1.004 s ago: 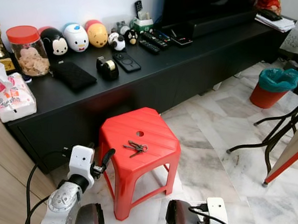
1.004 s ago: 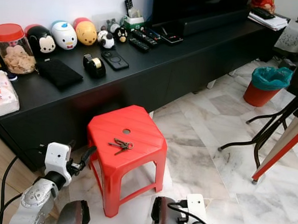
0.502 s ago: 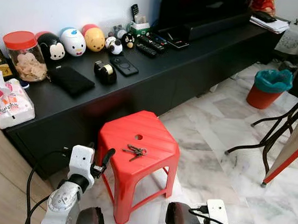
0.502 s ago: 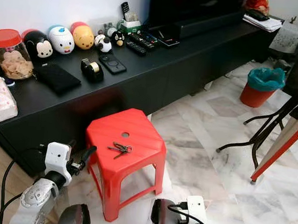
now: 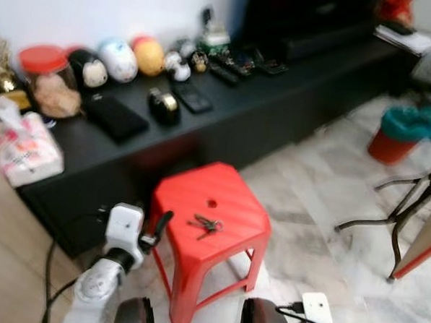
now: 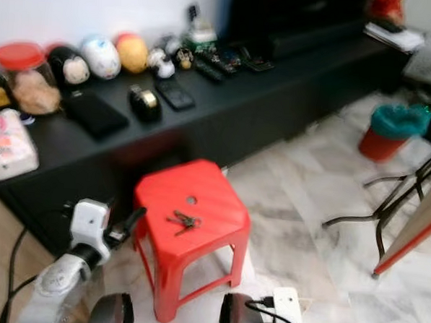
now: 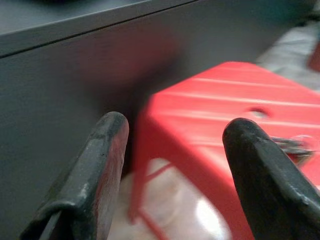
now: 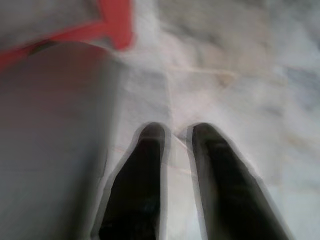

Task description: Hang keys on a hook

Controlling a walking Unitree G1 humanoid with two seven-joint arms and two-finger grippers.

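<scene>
Left gripper (image 5: 156, 231): fingers spread, empty — raised just left of the red stool (image 5: 230, 234), likely readying a reach.
Keys (image 5: 206, 223): lying on the stool's top, near its hole, not yet picked up.
Right gripper (image 8: 172, 150): hangs low right of the stool, fingers nearly together, holding nothing.

Blurry room, red stool (image 5: 211, 218) in the middle on a pale stone floor, keys (image 5: 206, 223) lying on its top near the small hole, left gripper (image 5: 159, 226) raised just left of the stool – long black cabinet (image 5: 276, 99) behind, toys and a red-lidded jar (image 5: 50, 80) on it, green-lined red bin (image 5: 406, 133) far right.
</scene>
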